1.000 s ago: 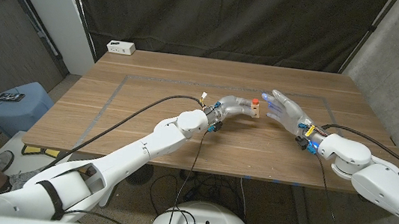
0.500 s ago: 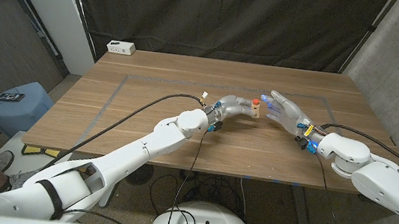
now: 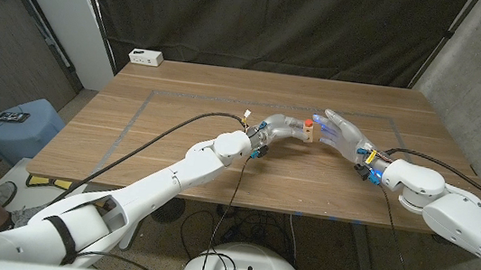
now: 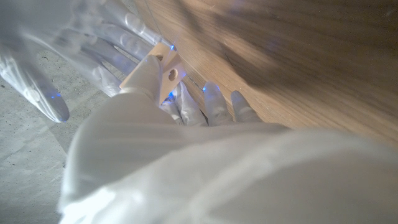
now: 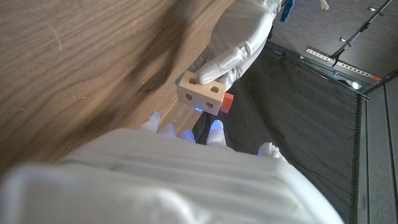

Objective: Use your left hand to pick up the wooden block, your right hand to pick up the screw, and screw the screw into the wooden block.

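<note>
No readable text, label, brand or number on anything.

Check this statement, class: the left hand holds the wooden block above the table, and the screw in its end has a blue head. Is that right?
Not quite. The screw's head is orange-red, not blue, as the right wrist view shows. The rest stands: the left hand holds the wooden block above the table, with the screw in its end.

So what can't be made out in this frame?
- Screw shaft: right wrist view, hidden inside the wooden block; only an orange head shows.
- Left hand: left wrist view, its own back covers its fingers' hold.
</note>
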{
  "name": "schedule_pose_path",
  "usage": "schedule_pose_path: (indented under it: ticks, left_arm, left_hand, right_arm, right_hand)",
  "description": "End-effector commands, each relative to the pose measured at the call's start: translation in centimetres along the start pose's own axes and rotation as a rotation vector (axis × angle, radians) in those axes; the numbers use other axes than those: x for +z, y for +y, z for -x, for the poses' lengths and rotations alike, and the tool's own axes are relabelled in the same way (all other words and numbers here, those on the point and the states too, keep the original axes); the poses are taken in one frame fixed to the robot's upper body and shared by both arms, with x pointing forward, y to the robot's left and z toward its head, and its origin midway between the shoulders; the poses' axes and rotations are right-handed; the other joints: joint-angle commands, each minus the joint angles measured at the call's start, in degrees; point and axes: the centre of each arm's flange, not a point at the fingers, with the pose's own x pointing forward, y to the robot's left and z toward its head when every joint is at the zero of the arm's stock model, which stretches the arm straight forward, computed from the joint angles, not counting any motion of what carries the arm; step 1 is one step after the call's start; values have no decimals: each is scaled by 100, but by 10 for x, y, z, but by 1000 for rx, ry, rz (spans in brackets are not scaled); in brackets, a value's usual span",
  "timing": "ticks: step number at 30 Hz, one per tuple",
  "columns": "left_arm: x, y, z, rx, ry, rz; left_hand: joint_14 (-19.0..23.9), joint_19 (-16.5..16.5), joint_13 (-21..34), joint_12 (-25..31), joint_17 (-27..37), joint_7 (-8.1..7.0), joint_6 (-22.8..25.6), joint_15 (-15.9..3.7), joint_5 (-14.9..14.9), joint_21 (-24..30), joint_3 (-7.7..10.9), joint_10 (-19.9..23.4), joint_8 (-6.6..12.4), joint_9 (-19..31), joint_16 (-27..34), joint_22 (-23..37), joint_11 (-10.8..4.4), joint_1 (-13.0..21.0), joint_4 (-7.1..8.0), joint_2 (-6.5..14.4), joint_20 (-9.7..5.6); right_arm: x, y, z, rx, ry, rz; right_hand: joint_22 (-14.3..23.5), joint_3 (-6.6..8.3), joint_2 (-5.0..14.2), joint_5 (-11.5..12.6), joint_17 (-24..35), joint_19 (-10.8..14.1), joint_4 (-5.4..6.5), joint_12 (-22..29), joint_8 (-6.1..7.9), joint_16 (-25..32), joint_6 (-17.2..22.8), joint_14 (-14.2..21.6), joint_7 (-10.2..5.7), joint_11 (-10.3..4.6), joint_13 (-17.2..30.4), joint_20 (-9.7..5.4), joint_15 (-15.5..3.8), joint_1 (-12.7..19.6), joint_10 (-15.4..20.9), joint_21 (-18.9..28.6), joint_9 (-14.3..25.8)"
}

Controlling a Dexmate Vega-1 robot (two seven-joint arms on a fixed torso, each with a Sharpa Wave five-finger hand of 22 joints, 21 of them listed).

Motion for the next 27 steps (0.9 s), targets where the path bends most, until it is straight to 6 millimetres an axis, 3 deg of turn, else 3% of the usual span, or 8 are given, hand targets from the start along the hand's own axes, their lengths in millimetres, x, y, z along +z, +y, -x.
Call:
schedule_pose_path:
  ticks: [1, 27]
  left_arm:
    - [-1, 1, -2, -1, 5, 4]
    - [-4, 3, -6, -4, 14, 14]
  left_hand:
    - [65, 23, 16, 140, 14, -5, 59, -250, -14, 31, 58, 65, 20, 19, 1, 10, -15, 38, 6, 53, -1]
    - [126, 43, 29, 196, 10, 82, 216, -224, -62, 35, 149, 173, 49, 14, -47, 8, 52, 97, -4, 21, -10]
  right_arm:
    - [2, 3, 0, 7, -5, -3]
    - [2, 7, -5, 23, -4, -12]
  right_hand:
    - [19, -30, -19, 0, 9, -40, 5, 12, 40, -21, 105, -1181, -7, 5, 9, 10, 29, -6, -1222, 7, 11]
    - [18, -18, 1, -13, -1, -60, 0, 22, 73, -20, 368, -1197, 63, -36, 5, 27, 29, -4, -1200, 17, 9]
